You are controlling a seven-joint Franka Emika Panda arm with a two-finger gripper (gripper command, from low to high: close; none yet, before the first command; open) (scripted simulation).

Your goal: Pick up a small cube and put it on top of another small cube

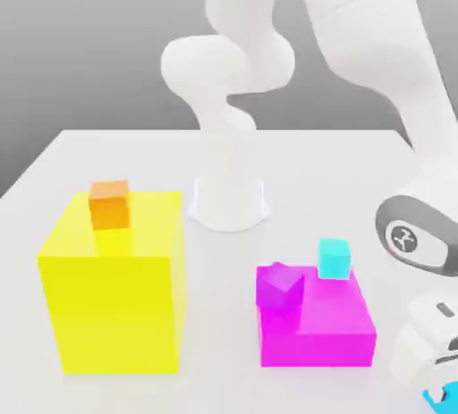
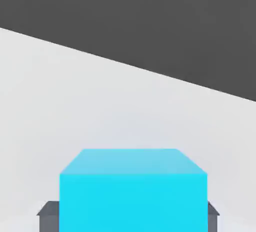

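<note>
gripper: two-finger hand (image 2: pixel 133 215), closed on the smooth bright cyan cube (image 2: pixel 133 198), one dark finger pad against each of two opposite sides; this counts as a hold.
held cube: between the fingers, faces squared to them in the hand view; at the exterior view's right, near the bottom corner. Can't fairly tell from this angle whether its underside is clear of the pale smooth tabletop (image 1: pixel 304 180).
other cyan cube: small, plain, matte (image 1: pixel 335 265), on the low wide magenta block (image 1: pixel 318 350), toward the rear edge; likely the stack target, the task line doesn't say which.
key relation: that cube lies off the gripper toward the exterior view's left and farther back from that camera, well apart. Carry runs that way.
purple cube: small, solid purple-magenta (image 1: pixel 282 287), same block, tilted, beyond the other cyan cube from the gripper.
orange cube: small, solid orange (image 1: pixel 109 211), on the tall yellow block (image 1: pixel 116 314), farthest across from the gripper.
next: lift above magenta block height, traverse, align faces, lower, release.
risk: low carry clips the block or knocks the target cube.
</note>
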